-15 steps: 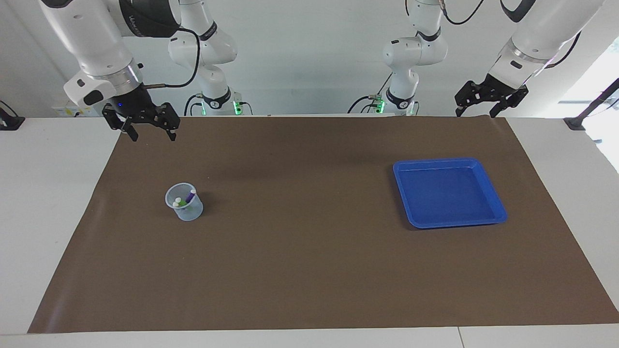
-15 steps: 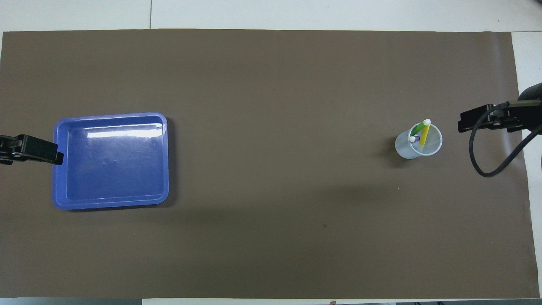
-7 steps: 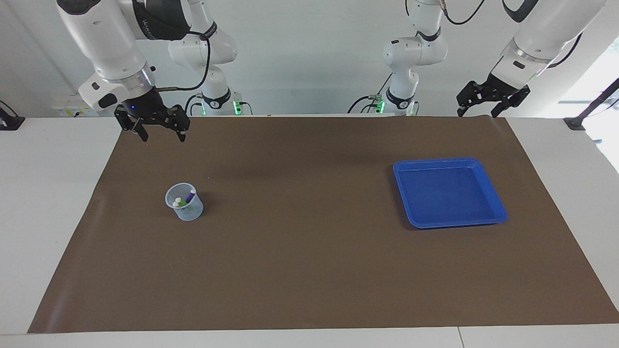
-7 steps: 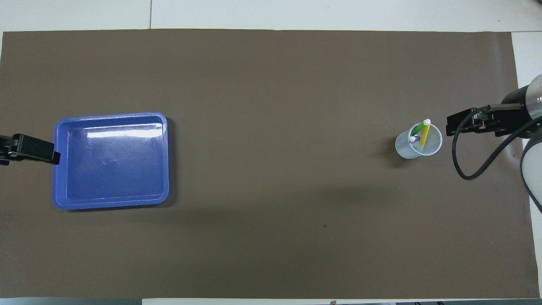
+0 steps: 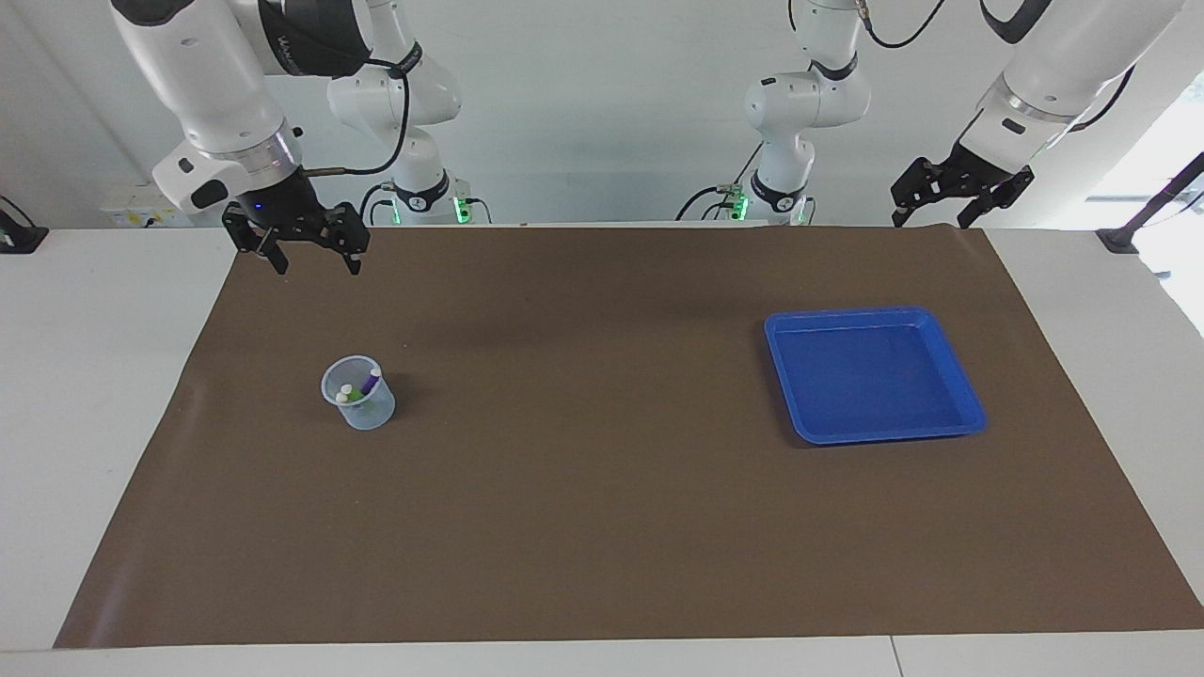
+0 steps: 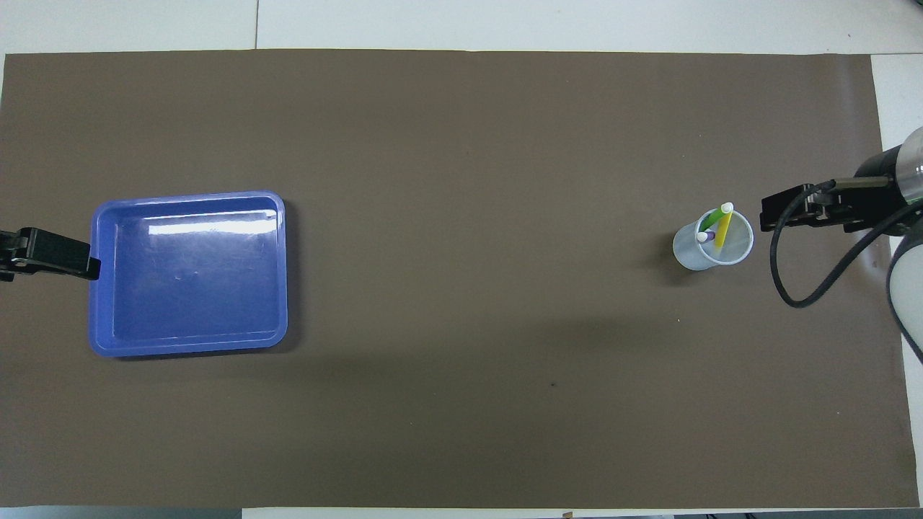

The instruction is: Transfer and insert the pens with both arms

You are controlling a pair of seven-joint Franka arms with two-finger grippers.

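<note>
Brown mat (image 5: pixel 602 527) covers the counter (image 5: pixel 94 395), with a blue tray (image 5: pixel 800 376) toward the left arm's end and a clear cup (image 5: pixel 362 414) toward the right arm's end. Both grippers hang empty, fingers spread: the right gripper (image 5: pixel 308 254) over the mat's right end, the left gripper (image 5: pixel 933 214) over its left end. Three pens (image 6: pixel 717 229) stand leaning in the cup.

A brown mat (image 5: pixel 602 527) covers the white table (image 5: pixel 85 395), bearing a plain blue tray (image 5: pixel 969 414) and a clear, faintly bluish cup (image 6: pixel 692 256) that holds a yellow pen (image 6: pixel 722 232), a green pen (image 6: pixel 712 219) and a purple pen (image 5: pixel 370 383), each capped whitish.
</note>
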